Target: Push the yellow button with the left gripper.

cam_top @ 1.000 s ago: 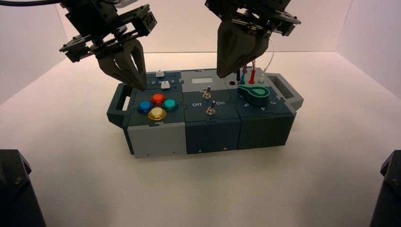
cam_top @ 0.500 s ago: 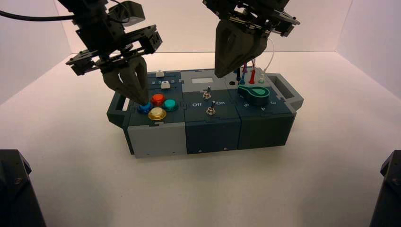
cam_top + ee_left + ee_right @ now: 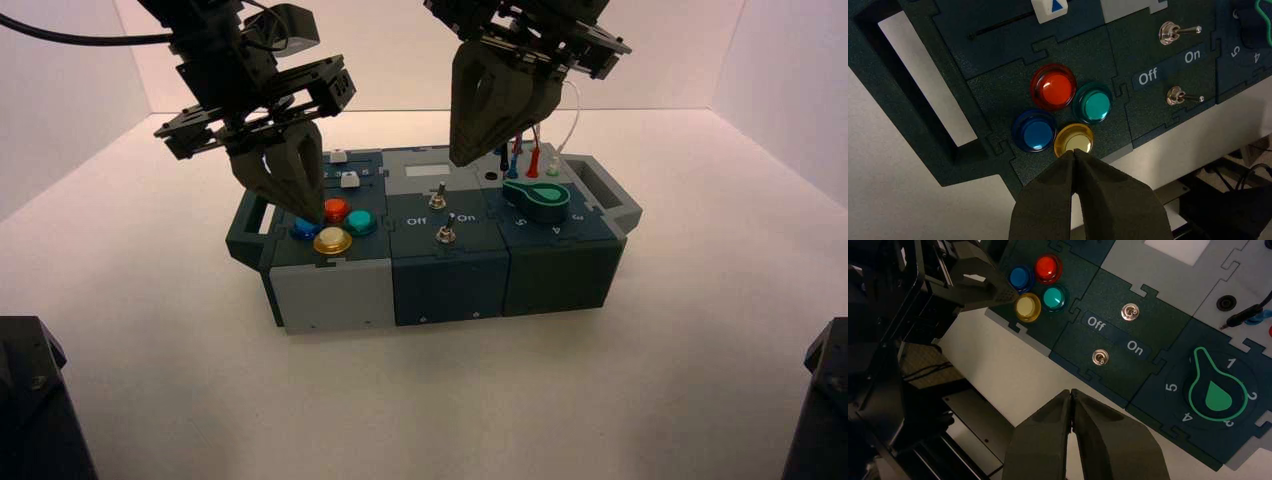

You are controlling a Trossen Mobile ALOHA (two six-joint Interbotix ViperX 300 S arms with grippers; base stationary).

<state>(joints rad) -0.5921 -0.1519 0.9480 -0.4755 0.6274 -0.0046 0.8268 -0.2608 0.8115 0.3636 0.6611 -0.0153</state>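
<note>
The dark blue-grey plastic box [image 3: 440, 265] stands on the pale table [image 3: 500, 400], a handle at each end. On the left part of its top sit four round domed buttons in a diamond: the amber-yellow button [image 3: 332, 241] nearest the front, the red button [image 3: 335, 209] behind it, the blue button [image 3: 303, 228] to the left, the teal-green button [image 3: 361, 222] to the right. Behind them lie two white-capped sliders [image 3: 348, 179]. Two small metal toggle switches [image 3: 445, 235] stand in the middle, one behind the other. The green pointer knob [image 3: 537, 199] sits on the right, plugged wires [image 3: 520, 160] behind it. The left gripper [image 3: 316, 213], black-framed with tapering grey-brown fingers, hangs over the button cluster, its tip just above and behind the yellow button. The right gripper [image 3: 462, 158], darker and broader, hangs above the box's front middle.
</note>
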